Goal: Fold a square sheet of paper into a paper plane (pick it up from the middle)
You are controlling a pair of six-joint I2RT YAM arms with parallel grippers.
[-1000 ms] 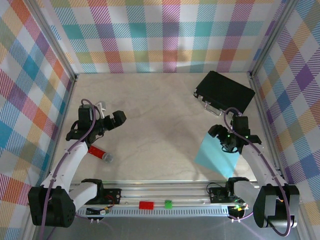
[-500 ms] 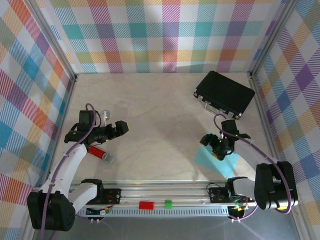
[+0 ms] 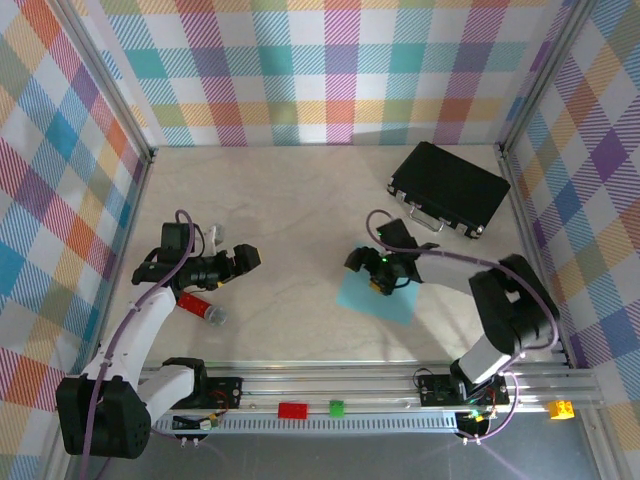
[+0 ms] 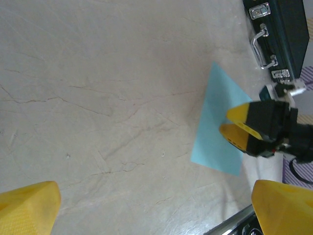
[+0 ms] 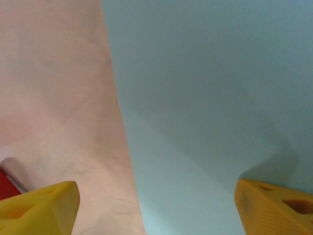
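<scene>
Pickup stage. Right gripper (image 3: 380, 284) poised low over the square sheet of paper (image 3: 360, 298), jaws spread wide; sheet flat on the table (image 3: 300, 220), right of centre. Left gripper (image 3: 250, 258) fully spread, well apart. Next move likely requires pinching the sheet's edge.

The sheet of paper (image 3: 390, 305) lies flat on the counter (image 3: 300, 200), right of its middle and toward the near edge. My right fingers (image 3: 377, 284) sit over the sheet's far-left part, one to each side of its edge, with the sheet beneath only one of them. The case (image 3: 450, 188) lies behind the sheet and to its right, well apart. My left fingers (image 3: 247, 259) hang well left of the sheet. A small tube (image 3: 200, 308) lies on the counter farther left still.
</scene>
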